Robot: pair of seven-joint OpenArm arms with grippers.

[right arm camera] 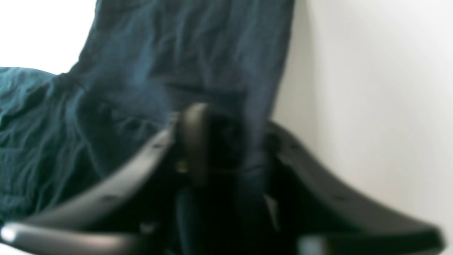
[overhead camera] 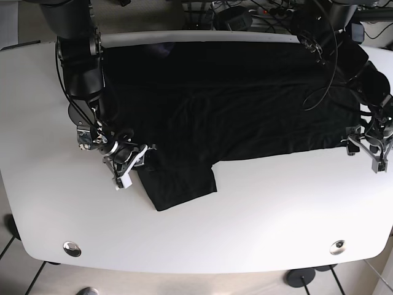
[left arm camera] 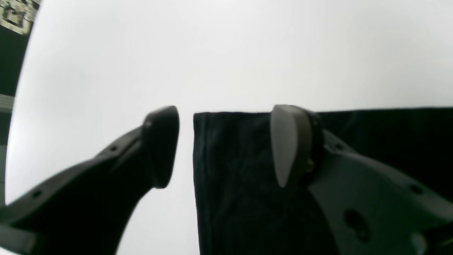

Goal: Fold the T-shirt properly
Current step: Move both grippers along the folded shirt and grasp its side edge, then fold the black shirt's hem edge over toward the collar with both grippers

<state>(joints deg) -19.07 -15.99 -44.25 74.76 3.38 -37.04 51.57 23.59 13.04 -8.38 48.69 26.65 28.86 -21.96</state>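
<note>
Right gripper (right arm camera: 226,141) I see pinching the T-shirt's (overhead camera: 233,98) crumpled dark cloth; left gripper (left arm camera: 224,145) gapes, straddling its straight edge.

T-shirt (overhead camera: 233,104) spread across table (overhead camera: 245,227), toward its far edge | sleeve juts toward near edge | right gripper (overhead camera: 126,161) at sleeve's left | left gripper (overhead camera: 368,144) at hem, right end

You get even, bright light; the table (left arm camera: 247,53) blows out to glare. The right wrist view is blurred around the fingers. The shirt (overhead camera: 233,98) reads as detail-less black in the base view.
</note>
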